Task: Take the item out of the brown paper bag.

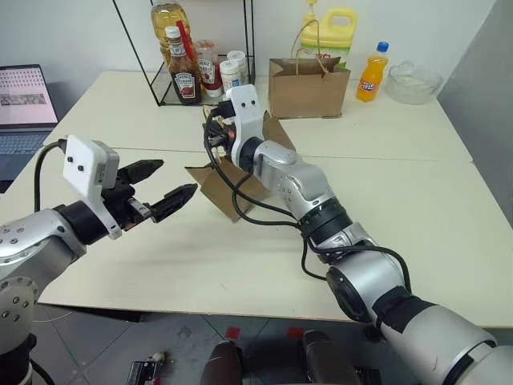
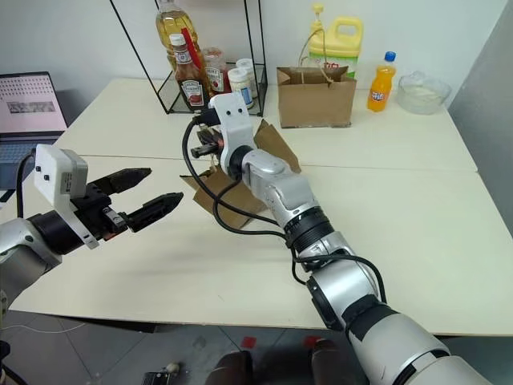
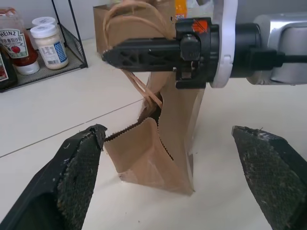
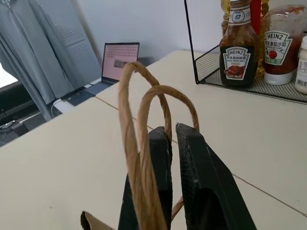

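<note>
Red "HEINZ" label on ketchup bottle (image 4: 277, 52)

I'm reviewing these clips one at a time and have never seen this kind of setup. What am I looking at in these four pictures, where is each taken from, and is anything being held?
This is a humanoid robot with two arms, each ending in two black fingers. Two pictures come from cameras on its head, looking down over its arms at a pale table. The other two come from cameras on its wrists, looking along each arm's fingers.

The right gripper is shut on the cord handles of the brown paper bag, a creased bag in the middle of the table. The left gripper waits beside it, open and holding nothing.

Further back stand a second brown bag, an orange soda bottle, a yellow jug, a glass bowl and a wire rack with sauce bottles. A laptop sits at the left edge.
</note>
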{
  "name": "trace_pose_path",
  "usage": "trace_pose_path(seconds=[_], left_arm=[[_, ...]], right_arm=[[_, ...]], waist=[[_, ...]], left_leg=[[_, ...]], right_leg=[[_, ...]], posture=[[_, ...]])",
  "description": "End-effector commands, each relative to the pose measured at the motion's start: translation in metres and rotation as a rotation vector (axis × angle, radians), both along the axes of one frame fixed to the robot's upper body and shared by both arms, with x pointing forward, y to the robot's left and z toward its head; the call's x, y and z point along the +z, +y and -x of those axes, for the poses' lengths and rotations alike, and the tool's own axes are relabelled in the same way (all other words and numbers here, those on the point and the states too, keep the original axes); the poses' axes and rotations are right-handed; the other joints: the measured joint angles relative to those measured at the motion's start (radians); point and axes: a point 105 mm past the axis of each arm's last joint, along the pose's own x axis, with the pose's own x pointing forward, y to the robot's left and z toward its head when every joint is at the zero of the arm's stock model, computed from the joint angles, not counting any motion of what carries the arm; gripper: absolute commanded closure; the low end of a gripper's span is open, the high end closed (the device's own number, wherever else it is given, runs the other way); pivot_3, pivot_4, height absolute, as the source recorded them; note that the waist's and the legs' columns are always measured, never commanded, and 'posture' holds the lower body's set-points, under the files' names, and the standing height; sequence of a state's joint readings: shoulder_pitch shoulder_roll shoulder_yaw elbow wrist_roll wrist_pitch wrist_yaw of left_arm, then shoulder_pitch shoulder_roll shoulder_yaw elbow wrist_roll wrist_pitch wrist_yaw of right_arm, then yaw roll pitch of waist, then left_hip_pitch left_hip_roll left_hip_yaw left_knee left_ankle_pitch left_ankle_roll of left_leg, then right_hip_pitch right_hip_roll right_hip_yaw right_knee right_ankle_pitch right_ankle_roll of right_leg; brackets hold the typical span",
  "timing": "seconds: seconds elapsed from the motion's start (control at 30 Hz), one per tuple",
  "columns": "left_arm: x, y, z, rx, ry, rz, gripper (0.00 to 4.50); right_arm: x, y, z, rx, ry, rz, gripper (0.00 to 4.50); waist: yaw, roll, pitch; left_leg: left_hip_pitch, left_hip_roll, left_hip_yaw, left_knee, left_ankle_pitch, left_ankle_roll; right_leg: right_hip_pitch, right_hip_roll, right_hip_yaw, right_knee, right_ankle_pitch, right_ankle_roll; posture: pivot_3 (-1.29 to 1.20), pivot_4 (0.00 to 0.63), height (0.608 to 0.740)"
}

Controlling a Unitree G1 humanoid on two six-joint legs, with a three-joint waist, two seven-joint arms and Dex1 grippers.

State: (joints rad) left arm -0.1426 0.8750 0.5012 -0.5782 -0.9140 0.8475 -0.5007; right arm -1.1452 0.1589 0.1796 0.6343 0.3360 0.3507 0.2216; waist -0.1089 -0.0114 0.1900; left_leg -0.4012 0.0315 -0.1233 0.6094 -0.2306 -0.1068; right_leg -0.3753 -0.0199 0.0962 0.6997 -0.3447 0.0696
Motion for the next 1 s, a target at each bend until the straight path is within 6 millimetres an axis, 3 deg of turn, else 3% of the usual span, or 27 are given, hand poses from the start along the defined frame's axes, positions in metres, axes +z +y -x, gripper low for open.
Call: trace_pose_path(seconds=[0.03,0.33,0.5,0.87,1.0], left_arm=[[0.008,-0.002,0.0,-0.008,-0.037,-0.021,0.0],[0.009,-0.004,-0.003,-0.016,-0.038,-0.02,0.0],[0.007,-0.007,-0.005,-0.023,-0.035,-0.023,0.0],[0.003,-0.004,-0.011,-0.044,-0.029,-0.028,0.0],[0.001,-0.002,-0.01,-0.05,-0.024,-0.029,0.0]], right_arm=[[0.011,0.009,0.012,0.046,-0.067,-0.016,4.42],[0.024,-0.02,0.005,-0.011,-0.13,0.041,4.42],[0.016,-0.043,0.008,-0.049,-0.104,0.136,4.42],[0.009,-0.068,0.019,-0.136,-0.027,0.235,4.42],[0.017,-0.072,0.024,-0.173,-0.007,0.21,4.42]], waist=[[0.0,0.0,0.0],[0.001,0.0,0.0],[0.005,0.0,0.0],[0.009,0.0,0.0],[0.012,0.0,0.0]], left_leg=[[0.0,0.0,0.0,0.0,0.0,0.0],[0.0,0.0,0.0,0.0,0.0,0.0],[0.0,0.0,0.0,0.0,0.0,0.0],[0.0,0.0,0.0,0.0,0.0,0.0],[0.0,0.0,0.0,0.0,0.0,0.0]], right_leg=[[0.0,0.0,0.0,0.0,0.0,0.0],[0.0,0.0,0.0,0.0,0.0,0.0],[0.0,0.0,0.0,0.0,0.0,0.0],[0.0,0.0,0.0,0.0,0.0,0.0],[0.0,0.0,0.0,0.0,0.0,0.0]], posture=[[0.0,0.15,0.74],[0.0,0.15,0.74],[0.0,0.15,0.74],[0.0,0.15,0.74],[0.0,0.15,0.74]])
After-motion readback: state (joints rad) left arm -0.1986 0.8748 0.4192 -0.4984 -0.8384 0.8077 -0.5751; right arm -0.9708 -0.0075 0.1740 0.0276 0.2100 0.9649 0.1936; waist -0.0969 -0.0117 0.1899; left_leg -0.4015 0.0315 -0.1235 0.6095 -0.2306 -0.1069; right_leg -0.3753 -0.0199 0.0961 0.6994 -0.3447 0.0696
